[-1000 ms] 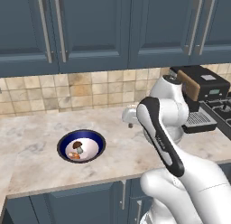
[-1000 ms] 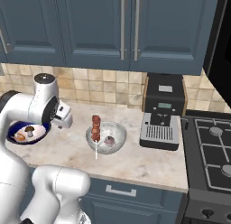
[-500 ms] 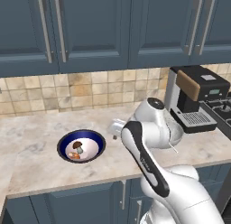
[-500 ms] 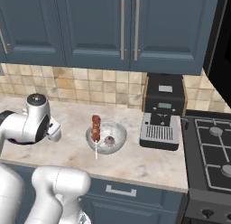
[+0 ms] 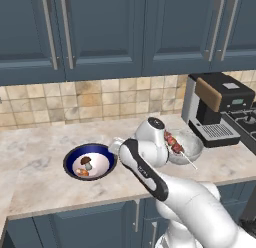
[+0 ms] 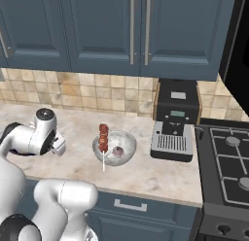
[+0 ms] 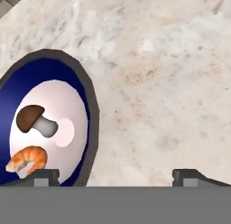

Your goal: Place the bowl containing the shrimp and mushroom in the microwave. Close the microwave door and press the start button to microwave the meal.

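The gripper (image 7: 115, 173) hung low with its jaws wide apart, holding nothing. One tip was over the bowl (image 5: 90, 162) on the table (image 5: 45, 187); shrimp (image 7: 27, 159) and mushroom (image 7: 35, 119) lay inside. Grabbing the rim looked next.

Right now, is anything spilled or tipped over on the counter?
Nothing stands out. The bowl sits flat, with the shrimp and mushroom inside it. The skewer pokes out over the grey bowl's rim, but nothing has spilled.
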Motion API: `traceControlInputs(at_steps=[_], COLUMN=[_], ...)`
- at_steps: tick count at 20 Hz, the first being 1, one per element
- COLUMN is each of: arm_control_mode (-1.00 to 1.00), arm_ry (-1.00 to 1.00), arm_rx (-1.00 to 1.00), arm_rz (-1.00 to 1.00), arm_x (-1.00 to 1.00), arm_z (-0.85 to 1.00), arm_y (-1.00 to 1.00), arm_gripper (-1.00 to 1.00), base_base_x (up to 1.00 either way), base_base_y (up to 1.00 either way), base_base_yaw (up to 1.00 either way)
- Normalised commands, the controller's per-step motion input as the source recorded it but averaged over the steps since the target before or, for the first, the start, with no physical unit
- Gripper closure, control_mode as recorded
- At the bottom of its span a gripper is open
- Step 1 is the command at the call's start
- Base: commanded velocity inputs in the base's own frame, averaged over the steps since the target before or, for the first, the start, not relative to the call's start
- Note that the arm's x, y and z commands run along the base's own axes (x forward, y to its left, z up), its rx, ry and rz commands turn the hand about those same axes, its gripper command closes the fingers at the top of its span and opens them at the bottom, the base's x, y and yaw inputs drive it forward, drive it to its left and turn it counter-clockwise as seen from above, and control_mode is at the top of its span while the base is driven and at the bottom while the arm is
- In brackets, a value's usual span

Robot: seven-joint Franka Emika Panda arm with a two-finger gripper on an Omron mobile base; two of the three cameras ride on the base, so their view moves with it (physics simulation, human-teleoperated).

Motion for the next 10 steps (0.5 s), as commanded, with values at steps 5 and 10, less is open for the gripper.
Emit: traceControlInputs(at_steps=[5, 10], arm_control_mode=[-1.0, -1.0], arm_ry=[0.1, 0.08], arm_rx=[0.0, 0.0], arm_rz=[0.0, 0.0], arm_x=[0.49, 0.5], arm_z=[-0.32, -0.34], arm_y=[0.31, 0.22], arm_gripper=[-1.0, -1.0], base_base_x=[0.0, 0.0], base_base_y=[0.0, 0.0], base_base_yaw=[0.0, 0.0])
